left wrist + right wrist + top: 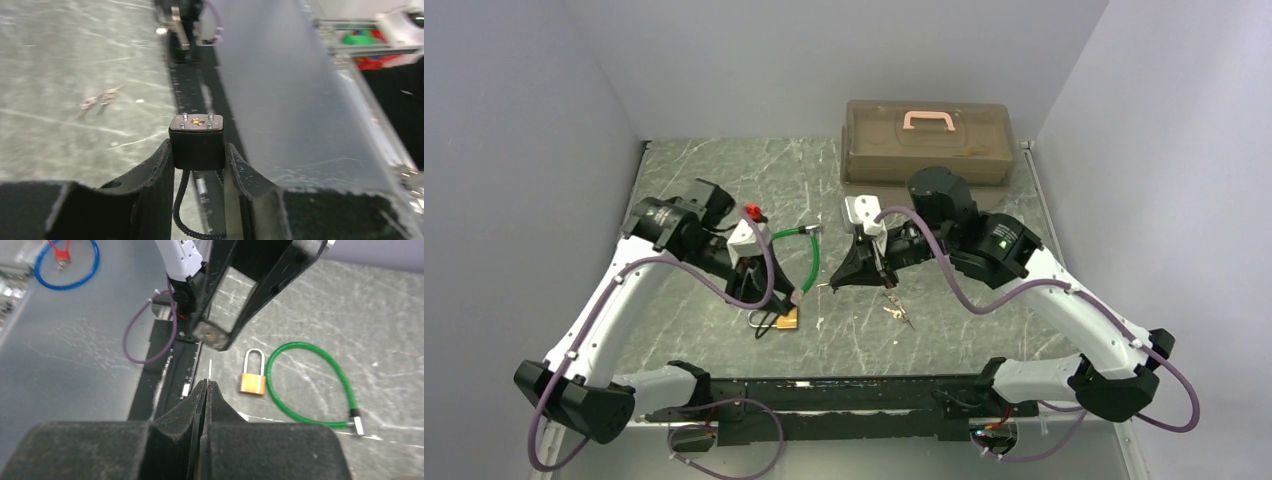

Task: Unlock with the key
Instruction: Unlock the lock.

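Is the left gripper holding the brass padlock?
No, the left gripper clamps a black lock body; the brass padlock lies on the table.

We saw a gold padlock (252, 382) with a silver loop. Beside it lay a bright green cable (310, 385). The table (794, 170) under the padlock was dark grey-green with thin white lines. Far behind the padlock stood a brown box (927, 150) with a pale pink handle (929, 120). The keys (896, 313) near the padlock were silver and gold. We also saw a black block (196, 142) with silver screws.

Bright, even overhead light, soft shadows; the left wrist view is motion-blurred.
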### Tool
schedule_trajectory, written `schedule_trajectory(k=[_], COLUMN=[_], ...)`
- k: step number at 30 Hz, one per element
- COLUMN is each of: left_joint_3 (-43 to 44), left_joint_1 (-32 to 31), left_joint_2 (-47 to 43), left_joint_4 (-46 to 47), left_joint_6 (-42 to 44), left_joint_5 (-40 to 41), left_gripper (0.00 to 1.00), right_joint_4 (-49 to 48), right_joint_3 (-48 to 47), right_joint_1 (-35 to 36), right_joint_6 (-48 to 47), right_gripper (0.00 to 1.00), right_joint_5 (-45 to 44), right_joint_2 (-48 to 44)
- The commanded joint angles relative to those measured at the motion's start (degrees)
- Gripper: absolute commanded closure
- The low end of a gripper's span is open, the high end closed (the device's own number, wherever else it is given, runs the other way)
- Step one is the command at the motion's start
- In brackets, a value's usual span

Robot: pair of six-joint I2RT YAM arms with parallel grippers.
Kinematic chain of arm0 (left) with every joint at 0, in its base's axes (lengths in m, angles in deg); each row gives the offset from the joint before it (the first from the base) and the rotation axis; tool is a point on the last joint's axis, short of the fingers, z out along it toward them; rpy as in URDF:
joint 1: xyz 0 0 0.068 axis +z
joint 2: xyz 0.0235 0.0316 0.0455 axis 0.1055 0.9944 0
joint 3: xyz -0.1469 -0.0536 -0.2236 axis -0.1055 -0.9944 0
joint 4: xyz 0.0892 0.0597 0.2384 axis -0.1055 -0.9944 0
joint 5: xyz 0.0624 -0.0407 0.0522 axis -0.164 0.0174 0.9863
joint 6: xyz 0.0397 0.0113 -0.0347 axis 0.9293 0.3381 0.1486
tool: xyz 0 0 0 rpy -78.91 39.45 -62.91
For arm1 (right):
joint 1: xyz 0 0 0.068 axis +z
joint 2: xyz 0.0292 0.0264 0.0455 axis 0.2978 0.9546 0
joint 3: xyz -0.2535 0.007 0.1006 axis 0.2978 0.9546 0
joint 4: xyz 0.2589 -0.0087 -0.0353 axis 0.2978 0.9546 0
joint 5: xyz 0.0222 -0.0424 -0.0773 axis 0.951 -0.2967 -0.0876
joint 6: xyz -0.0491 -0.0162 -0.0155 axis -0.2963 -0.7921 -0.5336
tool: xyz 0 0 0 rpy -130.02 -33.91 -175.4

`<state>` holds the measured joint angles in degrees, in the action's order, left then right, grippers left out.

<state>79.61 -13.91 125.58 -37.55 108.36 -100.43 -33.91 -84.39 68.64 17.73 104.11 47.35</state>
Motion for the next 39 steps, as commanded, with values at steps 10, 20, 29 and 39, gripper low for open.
schedule_trajectory(k=[10, 20, 29, 39], left_joint_3=[-3.1, -3.5, -4.2, -4.2], left_joint_1=[-14.4, -18.4, -18.8, -19.4], left_joint_2=[8.9, 10.7, 7.8, 6.8], left_joint_4=[-5.1, -5.0, -5.1, -5.1], left_joint_6=[-14.5, -15.3, -14.2, -14.2], left_joint_5=[2.5, 2.6, 2.4, 2.4], left_gripper=[0.98, 1.0, 1.0, 0.99], right_joint_4=[19.4, 22.9, 20.9, 15.9], right_joint_3=[-8.7, -8.9, -6.2, -5.5], right_joint_1=[13.1, 20.6, 24.5, 25.8], right_joint_6=[-19.7, -19.5, -20.1, -19.7], right_gripper=[1.0, 1.0, 1.0, 1.0], right_joint_5=[-21.7, -25.7, -28.4, -30.2], right_joint_2=[-0.3, 1.8, 3.1, 4.0])
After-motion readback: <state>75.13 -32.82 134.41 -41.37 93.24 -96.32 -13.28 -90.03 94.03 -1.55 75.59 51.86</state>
